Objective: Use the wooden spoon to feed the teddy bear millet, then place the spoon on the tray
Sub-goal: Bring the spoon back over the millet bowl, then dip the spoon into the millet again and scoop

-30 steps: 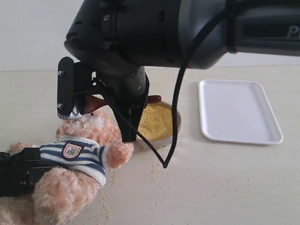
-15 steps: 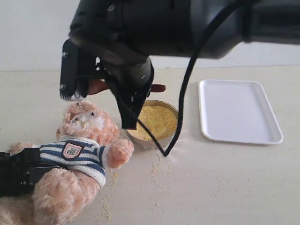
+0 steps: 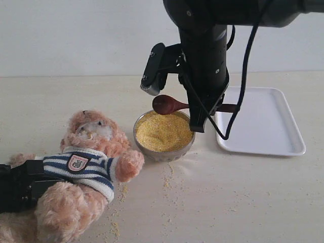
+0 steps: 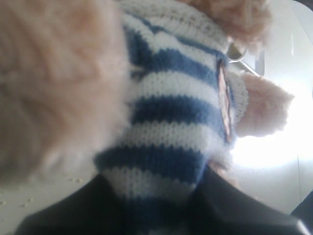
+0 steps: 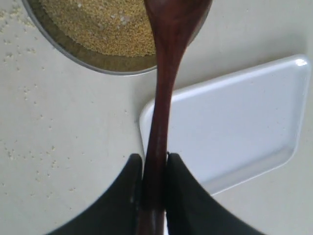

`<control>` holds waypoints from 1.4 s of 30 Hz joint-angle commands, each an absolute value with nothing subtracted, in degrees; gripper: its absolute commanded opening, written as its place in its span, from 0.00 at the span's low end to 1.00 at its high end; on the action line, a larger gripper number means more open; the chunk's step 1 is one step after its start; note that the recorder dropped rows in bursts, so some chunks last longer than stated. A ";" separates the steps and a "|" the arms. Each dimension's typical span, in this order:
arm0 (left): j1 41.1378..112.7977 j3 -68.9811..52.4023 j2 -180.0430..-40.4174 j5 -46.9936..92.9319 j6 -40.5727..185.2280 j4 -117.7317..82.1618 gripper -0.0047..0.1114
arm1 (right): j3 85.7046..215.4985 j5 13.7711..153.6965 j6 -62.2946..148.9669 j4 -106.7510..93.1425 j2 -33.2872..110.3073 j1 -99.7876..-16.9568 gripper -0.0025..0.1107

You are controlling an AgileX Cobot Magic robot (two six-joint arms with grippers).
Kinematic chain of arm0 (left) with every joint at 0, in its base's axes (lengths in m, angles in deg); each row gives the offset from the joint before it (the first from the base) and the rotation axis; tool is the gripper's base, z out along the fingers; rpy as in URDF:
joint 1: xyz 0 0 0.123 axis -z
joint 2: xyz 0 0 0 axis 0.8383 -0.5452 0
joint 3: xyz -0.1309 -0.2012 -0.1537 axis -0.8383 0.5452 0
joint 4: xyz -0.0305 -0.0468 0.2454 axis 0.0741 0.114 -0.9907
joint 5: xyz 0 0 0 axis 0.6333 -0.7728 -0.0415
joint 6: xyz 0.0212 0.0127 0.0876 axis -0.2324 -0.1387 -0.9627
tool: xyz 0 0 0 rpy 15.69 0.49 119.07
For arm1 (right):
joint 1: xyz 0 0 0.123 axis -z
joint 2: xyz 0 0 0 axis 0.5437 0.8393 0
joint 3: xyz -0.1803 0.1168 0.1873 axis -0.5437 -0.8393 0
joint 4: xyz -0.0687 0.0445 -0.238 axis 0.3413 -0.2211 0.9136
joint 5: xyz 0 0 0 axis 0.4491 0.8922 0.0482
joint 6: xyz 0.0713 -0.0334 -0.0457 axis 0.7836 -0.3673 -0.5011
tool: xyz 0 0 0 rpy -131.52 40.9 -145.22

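My right claw (image 5: 155,169) is narrowed onto the spoon (image 3: 169,105), pinching the thin part of the handle between both fingers (image 5: 129,186). In the exterior view the spoon lies level in the air, its round end above the far rim of the bowl (image 3: 162,153), and the handle runs off towards the tray (image 3: 263,136). The tail of the handle overlaps the tray's near edge in that view (whether it hangs above the tray or just short of it, I cannot tell). The spoon touches neither bowl nor tray.

The bowl stands on the table (image 3: 253,202) between the bear (image 3: 91,167) and the tray, filled with millet (image 3: 163,131) to a little below its rim. Loose grains are scattered on the table in front of the bowl and beside the bear's leg, and there are yellow specks on the bear's white muzzle.

The bear leans back at the left, face up, one paw just beside the bowl. My left claw (image 4: 154,186) is closed on its body. The wrist view shows a dark finger on either side of the striped shirt, pressed into the knit, with the crest badge edge-on.

The tray lies flat at the right, bare and white, near the bowl but not touching it.
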State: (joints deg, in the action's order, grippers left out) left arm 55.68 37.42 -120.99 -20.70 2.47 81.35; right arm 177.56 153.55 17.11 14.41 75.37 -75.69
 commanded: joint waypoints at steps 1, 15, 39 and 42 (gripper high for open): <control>56.13 37.05 -120.88 -21.58 2.02 82.16 0.08 | 177.78 153.70 16.65 19.74 79.08 -76.99 0.02; 56.13 37.01 -120.88 -21.47 1.99 82.16 0.08 | 177.78 153.70 20.04 19.91 83.37 -77.59 0.02; 56.13 37.01 -120.88 -21.33 1.75 82.16 0.08 | 177.78 153.70 15.22 9.93 83.37 -77.59 0.02; 56.13 37.01 -120.88 -21.33 1.75 82.16 0.08 | 177.78 153.70 15.22 8.85 83.37 -77.59 0.02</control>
